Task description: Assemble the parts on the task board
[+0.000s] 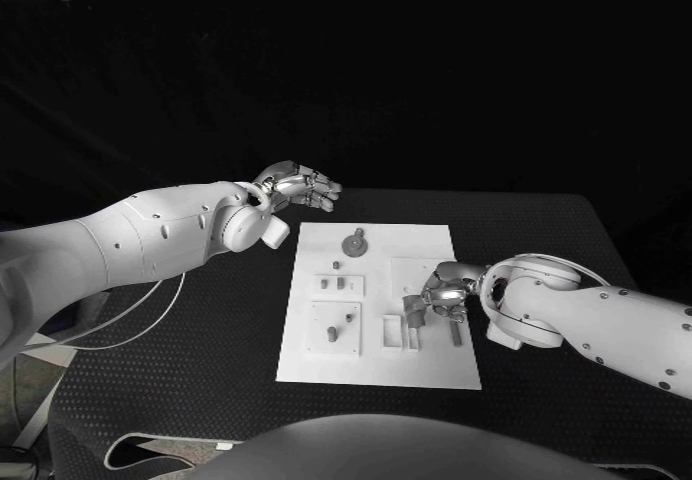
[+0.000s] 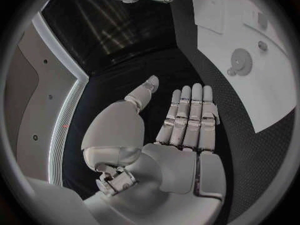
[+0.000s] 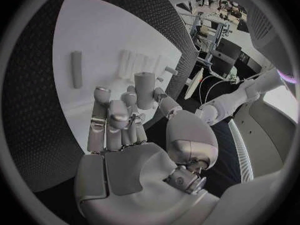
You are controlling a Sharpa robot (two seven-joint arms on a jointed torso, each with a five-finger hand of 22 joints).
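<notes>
The white task board lies in the middle of the black table. My right hand hovers over the board's right half with its fingers curled. It pinches a grey peg between thumb and fingers. In the head view the grey peg hangs down beside a white slotted block. A grey bar lies on the board just right of it, and the same grey bar lies beyond my fingertips. My left hand floats off the board's far left corner, fingers straight, thumb apart, holding nothing.
A grey round disc with a knob sits at the board's far end, also seen as the disc. Two raised white plates with small grey parts occupy the board's left half. Black table surrounds the board.
</notes>
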